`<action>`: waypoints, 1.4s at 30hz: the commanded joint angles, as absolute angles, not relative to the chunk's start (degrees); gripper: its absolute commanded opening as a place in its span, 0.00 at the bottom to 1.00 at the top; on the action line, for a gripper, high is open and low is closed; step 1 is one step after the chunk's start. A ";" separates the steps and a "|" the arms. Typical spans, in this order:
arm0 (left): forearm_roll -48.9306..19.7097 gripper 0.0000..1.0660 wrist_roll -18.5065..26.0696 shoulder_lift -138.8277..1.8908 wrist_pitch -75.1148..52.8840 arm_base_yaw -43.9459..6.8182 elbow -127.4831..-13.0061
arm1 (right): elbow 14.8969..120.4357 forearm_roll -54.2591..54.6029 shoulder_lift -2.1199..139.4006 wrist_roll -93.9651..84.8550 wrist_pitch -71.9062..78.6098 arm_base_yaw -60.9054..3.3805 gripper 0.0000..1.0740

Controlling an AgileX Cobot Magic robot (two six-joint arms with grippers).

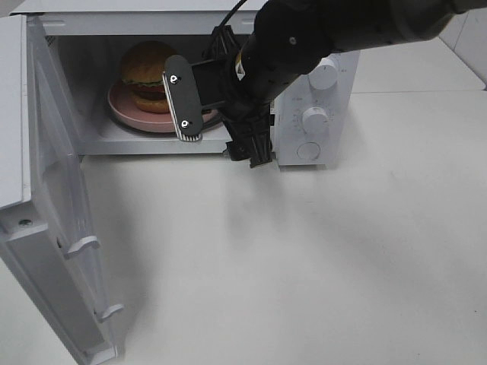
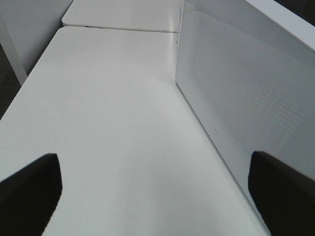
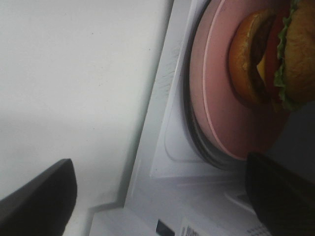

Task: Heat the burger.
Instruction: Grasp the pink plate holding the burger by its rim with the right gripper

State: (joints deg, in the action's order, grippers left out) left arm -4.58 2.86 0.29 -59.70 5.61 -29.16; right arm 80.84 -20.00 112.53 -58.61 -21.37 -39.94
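Note:
The burger [image 1: 144,72] stands on a round pink plate [image 1: 122,112] inside the open white microwave [image 1: 316,84]. In the right wrist view the burger [image 3: 275,54] and the plate [image 3: 211,88] show close up on the glass turntable. My right gripper [image 1: 221,125] hovers at the front of the cavity, just right of the plate, open with nothing between its fingers; in its own view, the right gripper [image 3: 157,196] stands wide. My left gripper [image 2: 155,196] is open and empty above the table, beside the microwave's perforated side wall [image 2: 246,98]. It is outside the exterior high view.
The microwave door [image 1: 53,228] is swung fully open toward the front left. Two knobs and a button sit on the control panel [image 1: 313,118]. White table [image 1: 304,258] spreads in front; another table [image 2: 123,14] abuts farther off in the left wrist view.

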 commanded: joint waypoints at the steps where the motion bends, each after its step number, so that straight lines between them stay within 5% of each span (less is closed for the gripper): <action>1: -4.64 0.92 2.64 1.43 -59.47 5.73 -28.93 | 84.22 -20.51 115.62 -57.98 -21.31 -40.05 0.81; 19: -4.64 0.92 2.64 1.43 -59.47 5.73 -28.93 | 100.73 -23.89 130.46 -54.60 -24.35 -39.88 0.77; 42: -4.64 0.92 2.64 1.43 -59.47 5.73 -28.93 | 106.86 -21.77 137.80 -54.20 -23.78 -38.56 0.69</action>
